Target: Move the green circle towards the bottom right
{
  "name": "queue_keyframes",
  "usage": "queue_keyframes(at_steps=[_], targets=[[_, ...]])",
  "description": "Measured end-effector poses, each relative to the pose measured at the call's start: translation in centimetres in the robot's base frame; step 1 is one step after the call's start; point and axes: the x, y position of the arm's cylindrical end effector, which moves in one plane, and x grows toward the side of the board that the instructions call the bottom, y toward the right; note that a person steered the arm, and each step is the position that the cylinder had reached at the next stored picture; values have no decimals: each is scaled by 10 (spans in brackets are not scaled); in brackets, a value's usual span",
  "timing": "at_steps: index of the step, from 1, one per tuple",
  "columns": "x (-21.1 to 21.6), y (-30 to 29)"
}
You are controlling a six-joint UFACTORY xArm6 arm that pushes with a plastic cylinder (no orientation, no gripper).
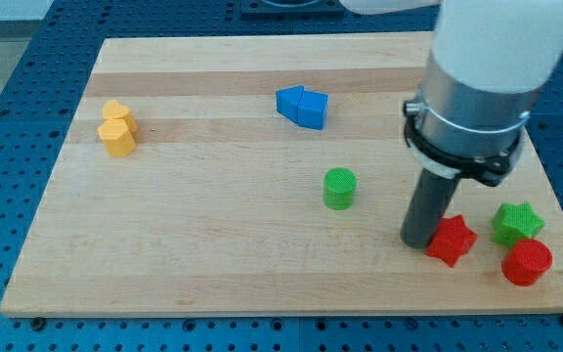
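The green circle [339, 188] is a short green cylinder standing on the wooden board [213, 254], a little right of the board's middle. My tip [419, 239] rests on the board to the right of and below the green circle, a clear gap between them. The tip stands right beside the left edge of a red star [452, 241], and I cannot tell whether they touch. The arm's white and grey body hangs over the view's upper right.
A green star [516, 223] and a red cylinder [527, 262] sit near the board's bottom right corner. Two blue blocks [302, 106] lie together at top centre. Two yellow blocks [117, 129] lie together at the left.
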Motion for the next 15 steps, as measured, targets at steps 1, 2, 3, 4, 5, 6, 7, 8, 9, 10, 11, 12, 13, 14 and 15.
queue_keyframes(at_steps=[1,2,3,4,5,6,7,8,9,10,11,12,13,14,15], targets=[[6,20],[6,6],[6,-53],[0,-104],[-33,-123],[-67,-118],[-73,-97],[-73,-68],[-66,-45],[-47,-37],[-44,-20],[-44,6],[-43,24],[-43,26],[-54,26]])
